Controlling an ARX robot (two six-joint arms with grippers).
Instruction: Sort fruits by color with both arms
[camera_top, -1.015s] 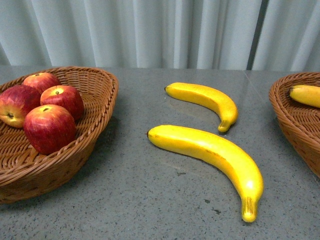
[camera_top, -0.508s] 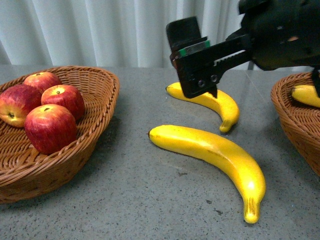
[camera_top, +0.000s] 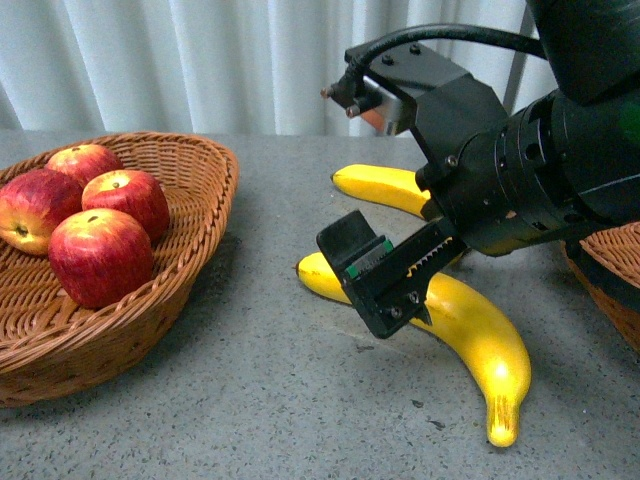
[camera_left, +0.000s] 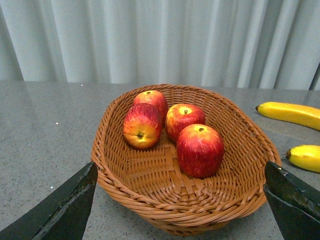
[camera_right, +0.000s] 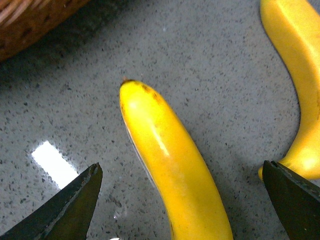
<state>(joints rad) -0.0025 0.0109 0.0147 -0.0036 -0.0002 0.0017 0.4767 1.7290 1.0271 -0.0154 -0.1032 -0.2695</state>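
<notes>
Your right arm looms over the table, right gripper spread wide above the near banana; lower squarely astride its thick middle before you close. The left gripper, also spread, faces the basketed apples

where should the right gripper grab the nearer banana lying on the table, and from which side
Probably best to take the nearer banana across its thick middle, coming down from above. It lies flat on the table, so its two long sides are the free faces, and both ends taper. The right gripper hangs open over it.
</notes>
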